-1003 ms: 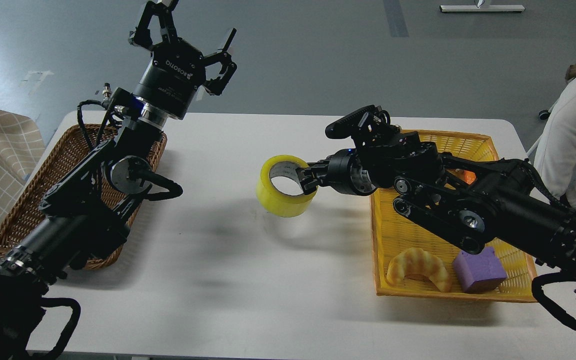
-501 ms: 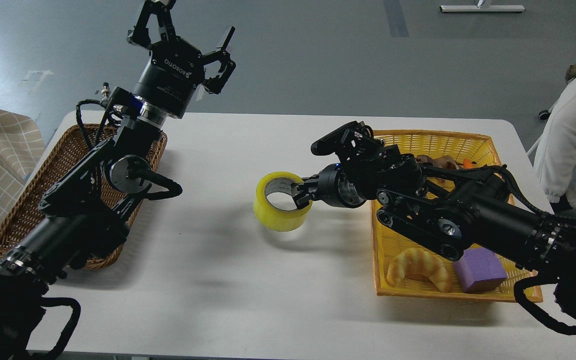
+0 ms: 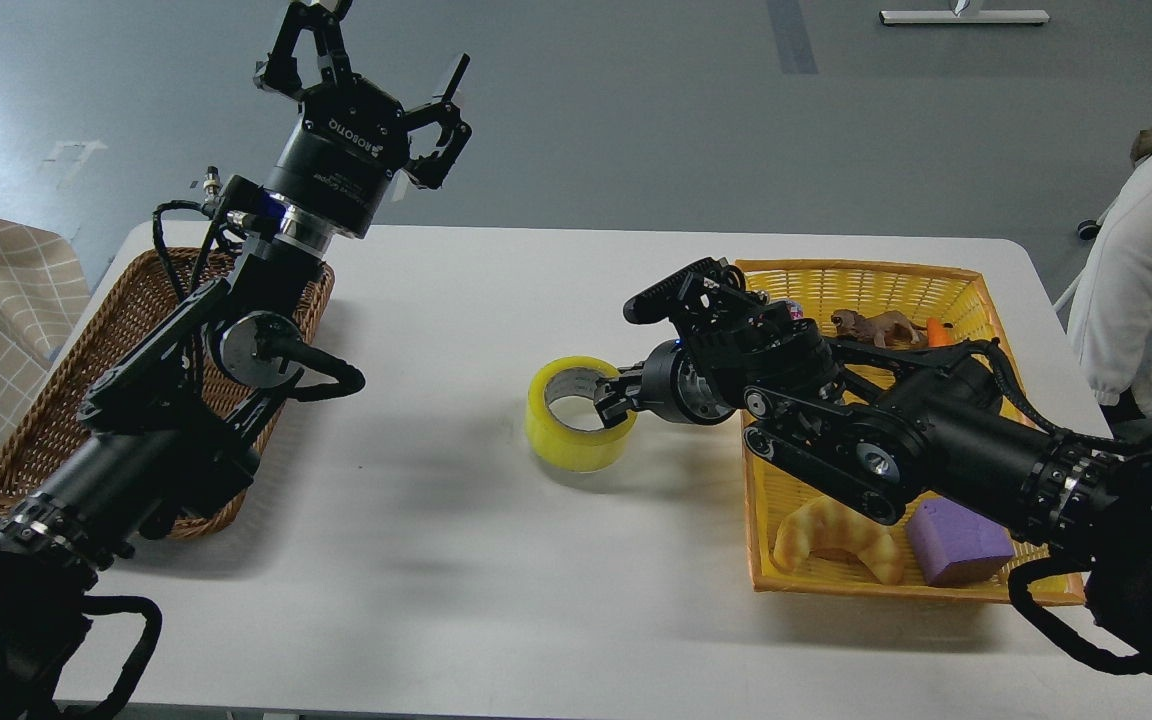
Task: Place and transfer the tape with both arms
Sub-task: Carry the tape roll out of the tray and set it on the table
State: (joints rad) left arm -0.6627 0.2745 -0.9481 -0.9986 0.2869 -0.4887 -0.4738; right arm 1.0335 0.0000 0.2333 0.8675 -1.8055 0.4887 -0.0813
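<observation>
The tape (image 3: 568,443), a yellow roll with a grey-white core, lies flat and low at the middle of the white table (image 3: 456,560), on it or just above it. My right gripper (image 3: 614,402) reaches in from the right and is shut on the roll's right wall, with one finger inside the core. My left gripper (image 3: 371,60) is open and empty, raised high above the table's far left edge, well away from the tape.
A brown wicker basket (image 3: 31,430) stands under my left arm. A yellow basket (image 3: 936,278) at the right holds a croissant (image 3: 836,535), a purple cube (image 3: 956,542) and a small toy animal (image 3: 876,325). A person in white (image 3: 1141,280) sits at the far right.
My right gripper has lowered the tape towards the table and drawn it slightly right. The left arm has not moved.
</observation>
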